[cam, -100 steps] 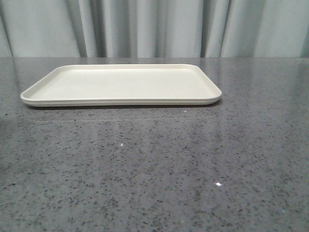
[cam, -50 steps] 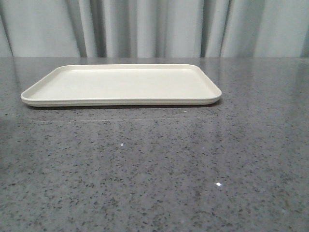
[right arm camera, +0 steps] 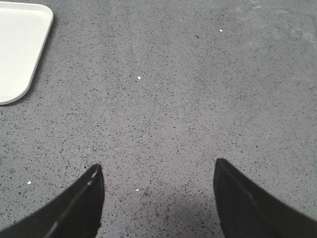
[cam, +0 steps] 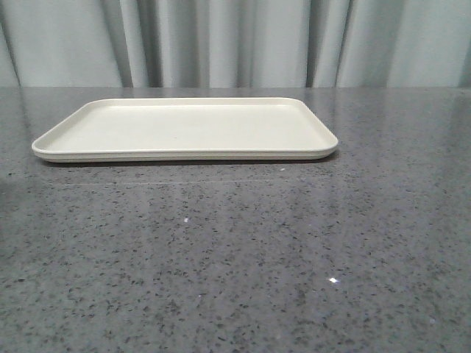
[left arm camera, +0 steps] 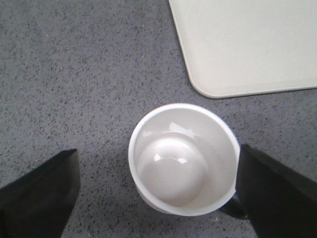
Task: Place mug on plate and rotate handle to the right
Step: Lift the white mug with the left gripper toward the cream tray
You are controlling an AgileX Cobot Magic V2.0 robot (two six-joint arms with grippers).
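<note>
In the left wrist view the white mug [left arm camera: 181,161] stands upright on the grey counter, seen from above, its inside empty. Its black handle [left arm camera: 233,206] peeks out beside one finger [left arm camera: 277,193]. My left gripper [left arm camera: 158,158] is open around the mug, one finger close to the rim by the handle, the other well apart. A corner of the cream plate [left arm camera: 247,44] lies just beyond the mug. The plate [cam: 184,129] sits empty in the front view, where neither the mug nor any gripper shows. My right gripper [right arm camera: 157,171] hangs open over bare counter, the plate's corner [right arm camera: 17,49] off to one side.
The speckled grey counter [cam: 235,250] stretches in front of the plate. Grey curtains [cam: 235,40] hang behind the table's far edge.
</note>
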